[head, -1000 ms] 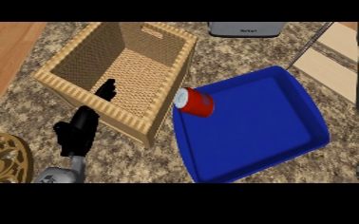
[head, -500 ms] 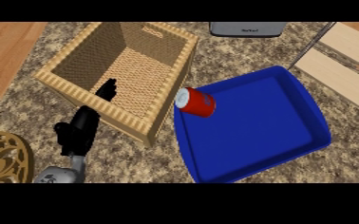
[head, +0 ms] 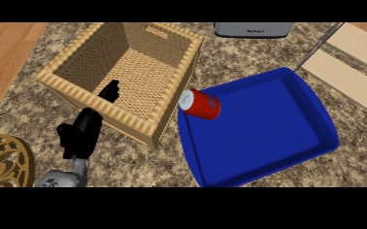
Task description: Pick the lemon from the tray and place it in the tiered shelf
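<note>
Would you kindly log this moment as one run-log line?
left hand: open, by basket front | right hand: not in view | red can: lying on blue tray, untouched

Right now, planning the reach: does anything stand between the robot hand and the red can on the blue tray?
Yes. The left robot hand sits at the wicker basket's near wall. That basket's corner lies between it and the red can, which lies at the blue tray's left edge.

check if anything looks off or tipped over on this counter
The red can lies on its side at the left rim of the blue tray, not upright. No lemon shows in the tray, and the container beside it is a woven basket, not a tiered shelf. Nothing looks spilled or damaged.
</note>
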Robot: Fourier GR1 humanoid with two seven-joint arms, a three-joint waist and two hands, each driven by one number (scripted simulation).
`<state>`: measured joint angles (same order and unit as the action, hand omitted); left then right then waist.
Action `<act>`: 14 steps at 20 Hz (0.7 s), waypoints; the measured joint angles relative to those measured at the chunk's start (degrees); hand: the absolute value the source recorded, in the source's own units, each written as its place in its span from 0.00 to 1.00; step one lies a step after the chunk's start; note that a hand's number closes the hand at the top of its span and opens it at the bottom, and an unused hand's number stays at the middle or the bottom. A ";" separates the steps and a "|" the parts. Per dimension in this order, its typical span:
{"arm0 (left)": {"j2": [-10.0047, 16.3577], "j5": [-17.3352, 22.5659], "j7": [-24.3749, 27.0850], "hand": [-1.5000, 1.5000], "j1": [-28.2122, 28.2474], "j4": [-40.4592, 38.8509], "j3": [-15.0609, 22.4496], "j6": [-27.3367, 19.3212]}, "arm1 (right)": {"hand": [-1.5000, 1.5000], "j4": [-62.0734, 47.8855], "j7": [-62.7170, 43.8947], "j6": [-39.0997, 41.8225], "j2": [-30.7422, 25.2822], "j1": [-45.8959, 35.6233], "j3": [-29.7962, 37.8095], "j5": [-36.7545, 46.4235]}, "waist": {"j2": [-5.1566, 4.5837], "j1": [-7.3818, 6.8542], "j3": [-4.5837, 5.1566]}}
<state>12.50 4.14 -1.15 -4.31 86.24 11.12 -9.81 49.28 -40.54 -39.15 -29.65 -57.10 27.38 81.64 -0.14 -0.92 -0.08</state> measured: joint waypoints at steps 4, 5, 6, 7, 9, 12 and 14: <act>-0.27 -0.47 -0.62 0.50 0.17 0.40 0.13 -0.21 | 1.00 -2.09 2.56 -2.34 -1.22 0.32 0.66 -2.92 | 0.09 0.06 0.05; -0.30 -0.58 -0.28 0.50 0.42 0.41 0.03 -0.51 | 1.00 -3.00 0.84 -1.19 -2.11 0.80 1.07 -1.47 | 0.10 0.28 0.09; -0.06 -0.39 0.00 0.50 0.48 0.38 0.01 -0.11 | 0.00 -3.85 -1.26 -0.47 -2.75 1.14 1.24 0.61 | 0.04 0.32 0.14; 0.08 -0.16 -0.22 0.50 0.44 0.38 -0.11 0.03 | 0.00 -4.18 -3.30 -0.07 -3.15 1.53 1.50 2.36 | 0.05 0.45 0.14; 0.09 -0.16 -0.09 0.50 0.49 0.32 -0.07 0.09 | 0.00 -4.71 -7.10 0.27 -3.32 2.37 1.73 5.70 | 0.07 0.45 0.15; 0.12 -0.06 0.00 0.50 0.38 -0.07 -0.20 0.35 | 0.00 -4.37 -10.31 1.17 -3.57 3.21 2.07 7.97 | 0.22 0.52 0.10; 0.19 -0.16 -1.35 0.50 0.56 0.76 0.01 0.22 | 0.00 -2.43 -11.10 1.13 -3.00 4.52 2.37 7.70 | 0.35 0.69 0.09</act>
<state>12.69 3.98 -2.50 -3.75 87.00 11.13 -9.59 46.85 -51.64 -38.02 -32.65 -52.58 29.74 89.34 0.21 -0.23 0.01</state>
